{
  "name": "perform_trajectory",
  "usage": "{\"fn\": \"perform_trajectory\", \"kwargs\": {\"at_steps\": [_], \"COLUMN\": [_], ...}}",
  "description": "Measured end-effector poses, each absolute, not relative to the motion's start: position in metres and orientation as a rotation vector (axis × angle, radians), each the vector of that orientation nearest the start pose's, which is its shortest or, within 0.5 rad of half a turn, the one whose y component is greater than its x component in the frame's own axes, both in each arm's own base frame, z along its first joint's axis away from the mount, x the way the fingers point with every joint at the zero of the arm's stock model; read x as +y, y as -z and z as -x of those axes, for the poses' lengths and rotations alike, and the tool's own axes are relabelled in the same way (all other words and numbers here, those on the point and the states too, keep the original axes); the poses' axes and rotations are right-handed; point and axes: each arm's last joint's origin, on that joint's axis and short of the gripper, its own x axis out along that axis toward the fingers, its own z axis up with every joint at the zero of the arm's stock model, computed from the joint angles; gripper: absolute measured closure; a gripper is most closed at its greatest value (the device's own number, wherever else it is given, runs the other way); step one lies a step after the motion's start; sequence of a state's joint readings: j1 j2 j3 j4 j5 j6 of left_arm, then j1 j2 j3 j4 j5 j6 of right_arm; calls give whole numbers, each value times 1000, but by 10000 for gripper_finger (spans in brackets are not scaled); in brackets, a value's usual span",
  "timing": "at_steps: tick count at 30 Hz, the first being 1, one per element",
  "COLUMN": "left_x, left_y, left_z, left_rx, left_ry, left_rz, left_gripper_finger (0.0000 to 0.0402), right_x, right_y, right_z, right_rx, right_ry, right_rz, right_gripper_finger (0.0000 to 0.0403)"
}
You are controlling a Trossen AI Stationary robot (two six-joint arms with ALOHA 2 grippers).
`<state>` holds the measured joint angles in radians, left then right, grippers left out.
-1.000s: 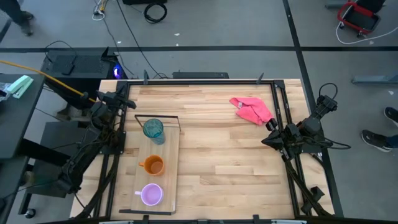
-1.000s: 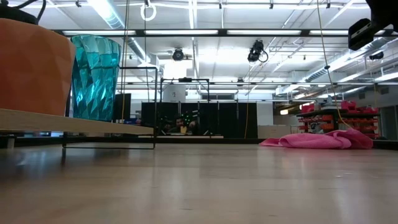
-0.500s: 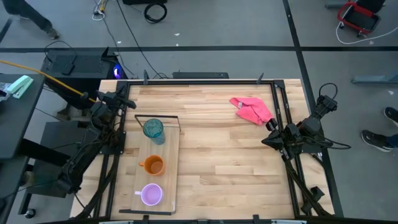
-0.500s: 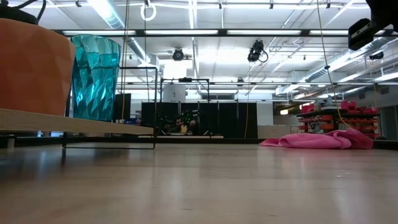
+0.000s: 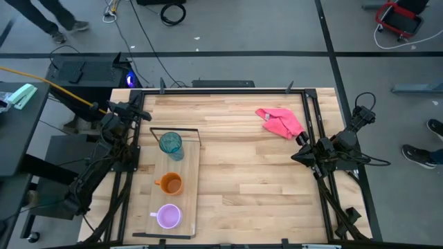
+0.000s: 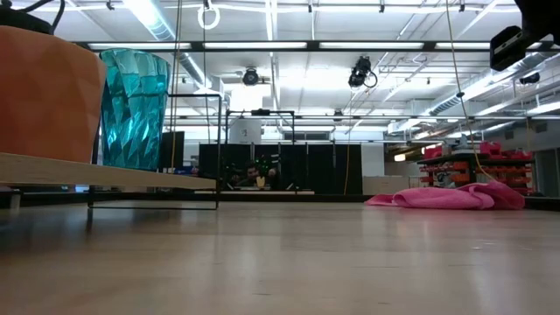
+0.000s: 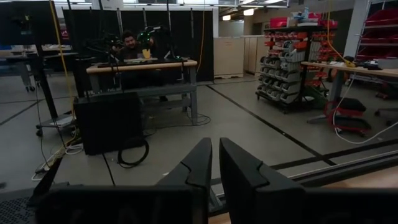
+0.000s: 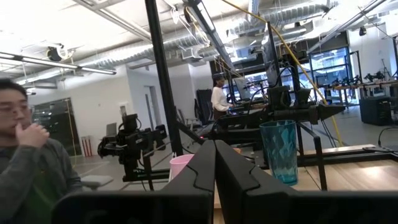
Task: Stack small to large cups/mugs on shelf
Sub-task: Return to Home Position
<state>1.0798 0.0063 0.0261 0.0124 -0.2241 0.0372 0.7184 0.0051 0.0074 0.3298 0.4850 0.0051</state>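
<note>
resting at the table's left edge, the left gripper (image 7: 215,144) shows its fingers pinched almost together, gripping nothing. over at the right edge, the right gripper (image 8: 214,144) is closed tight, empty too. out from there, the shelf (image 5: 190,173) lies along the table's (image 5: 242,187) left side. on it in a row: teal tumbler (image 5: 171,144), orange mug (image 5: 170,184), lilac mug (image 5: 169,216). all three are placed, so by my read nothing remains.
</note>
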Motion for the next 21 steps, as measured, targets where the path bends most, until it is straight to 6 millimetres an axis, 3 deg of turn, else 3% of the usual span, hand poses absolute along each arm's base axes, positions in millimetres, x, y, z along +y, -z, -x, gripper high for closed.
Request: {"fn": "perform_trajectory", "kwargs": {"at_steps": [11,21], "left_x": [87,87], "left_y": [-173,-173], "left_z": [-39,-39], "left_rx": [-7,-7], "left_ry": [-1305,-1305], "left_rz": [-46,-46], "left_gripper_finger": [374,361], "right_x": [48,48], "right_y": [-196,-196], "right_z": [-76,-76], "right_rx": [-274,-274], "right_ry": [-232,-232], "right_rz": [-193,-193], "right_gripper_finger": [389,389]}}
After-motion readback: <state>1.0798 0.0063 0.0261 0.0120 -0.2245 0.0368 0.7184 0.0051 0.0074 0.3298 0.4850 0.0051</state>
